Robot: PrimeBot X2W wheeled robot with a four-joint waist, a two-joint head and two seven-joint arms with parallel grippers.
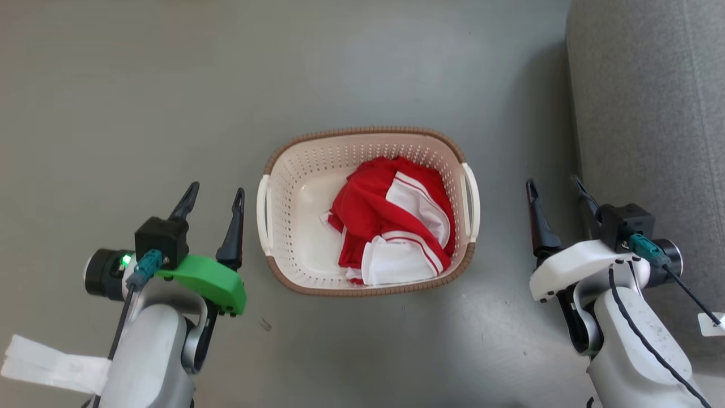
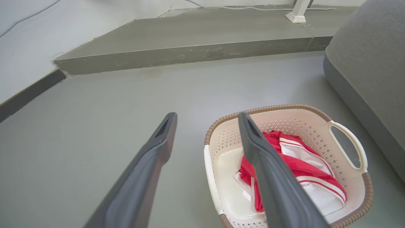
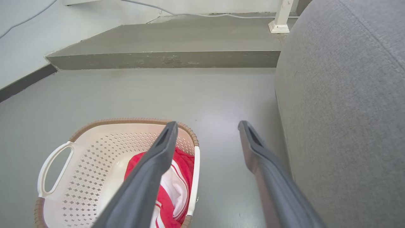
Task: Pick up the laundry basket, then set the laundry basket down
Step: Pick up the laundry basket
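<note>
The laundry basket (image 1: 294, 187) stands on the grey floor in the middle of the head view, cream-white and perforated, with a brown woven-look rim and a white handle on each side. A red and white garment (image 1: 391, 221) lies crumpled inside it. My left gripper (image 1: 217, 195) is open, a short way off the basket's left handle (image 1: 262, 215), touching nothing. My right gripper (image 1: 556, 188) is open too, to the right of the right handle (image 1: 472, 201), with a gap of floor between. The basket (image 2: 316, 126) shows right of my left fingers, and the basket (image 3: 95, 142) shows left of my right fingers.
A grey upholstered sofa (image 1: 651, 113) stands close along my right arm's outer side. Farther ahead, a raised concrete step (image 2: 190, 55) crosses the floor below a white wall, with a white post base (image 2: 297, 14) and a cable on it.
</note>
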